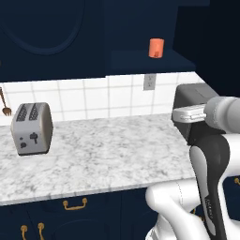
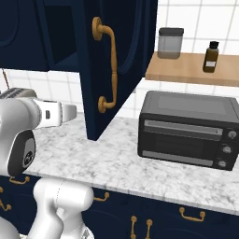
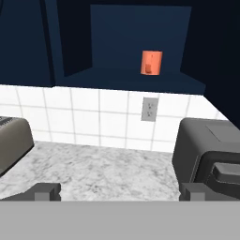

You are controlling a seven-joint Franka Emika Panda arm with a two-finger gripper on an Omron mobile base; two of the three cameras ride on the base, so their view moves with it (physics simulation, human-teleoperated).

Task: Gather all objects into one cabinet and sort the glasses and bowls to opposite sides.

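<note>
One small orange-red glass (image 1: pixel 156 48) (image 3: pixel 151 62) stands upright on the navy shelf of the open wall cabinet (image 1: pixel 150 62) (image 3: pixel 131 79), toward its right side. The cabinet's tall door (image 2: pixel 123 65) hangs open with its long curved brass handle (image 2: pixel 106 65) facing me. My gripper (image 3: pixel 119 191) is open and holds nothing; its two dark fingertips (image 3: pixel 47 190) are spread wide. It hovers over the marble counter, well below and short of the glass. The bowls are out of view.
A grey toaster (image 1: pixel 32 127) (image 3: pixel 11 140) sits on the marble counter (image 1: pixel 108 150) at the left. A dark toaster oven (image 2: pixel 186 130) (image 3: pixel 211 150) stands at the right, under a wooden shelf (image 2: pixel 191 70) holding a jar and a bottle. A wall outlet (image 3: pixel 149 108) is below the cabinet.
</note>
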